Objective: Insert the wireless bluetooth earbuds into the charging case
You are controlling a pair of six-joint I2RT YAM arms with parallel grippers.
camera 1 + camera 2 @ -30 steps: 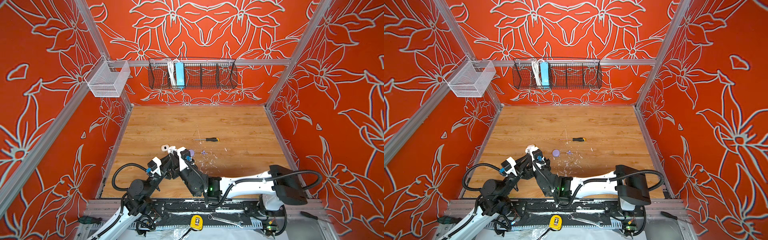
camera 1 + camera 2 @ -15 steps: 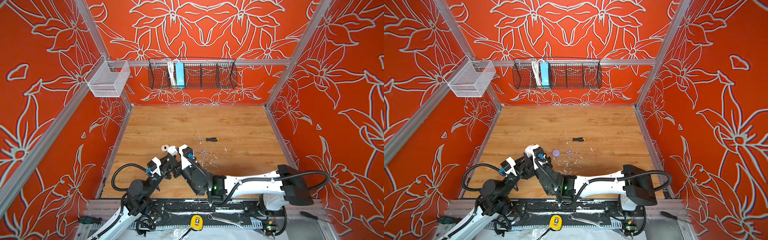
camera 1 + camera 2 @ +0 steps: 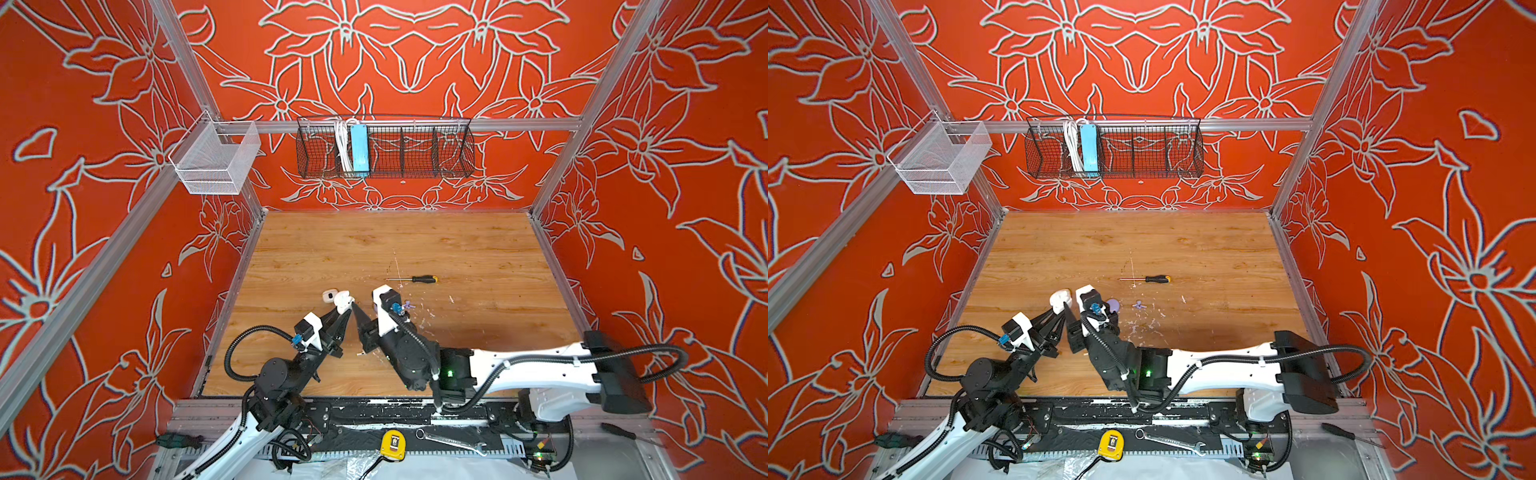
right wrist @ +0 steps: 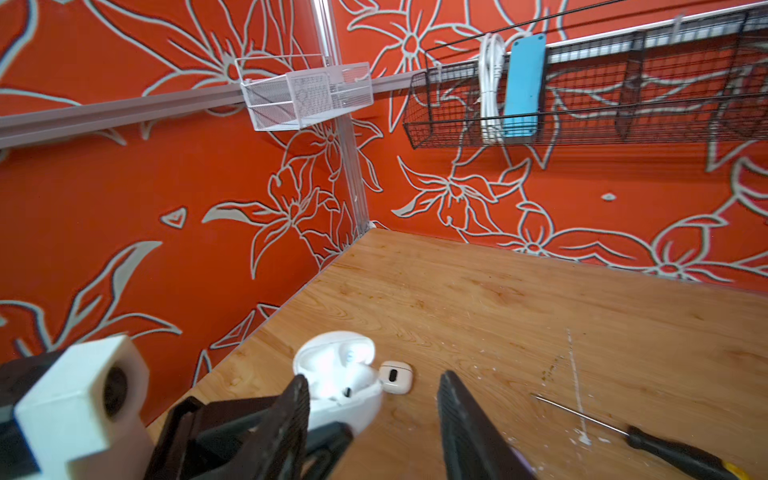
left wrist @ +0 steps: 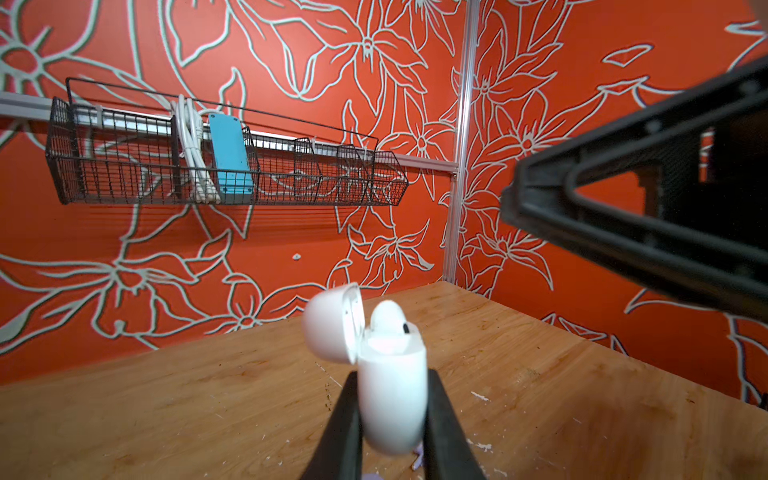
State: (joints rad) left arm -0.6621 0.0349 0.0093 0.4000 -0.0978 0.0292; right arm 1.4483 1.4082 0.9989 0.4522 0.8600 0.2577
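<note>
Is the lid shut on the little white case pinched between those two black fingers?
No, the left wrist view shows the white charging case with its lid flipped open and a white earbud sitting inside.

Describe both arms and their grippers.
The left arm and right arm have white links, black joints and black ribbed cables. The right arm shows a green light. The left gripper and right gripper have black fingers behind white camera blocks.

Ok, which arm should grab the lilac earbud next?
Right, probably. The right gripper is open and empty, with the lilac earbud just beside it; the left gripper is shut on the open case.
</note>
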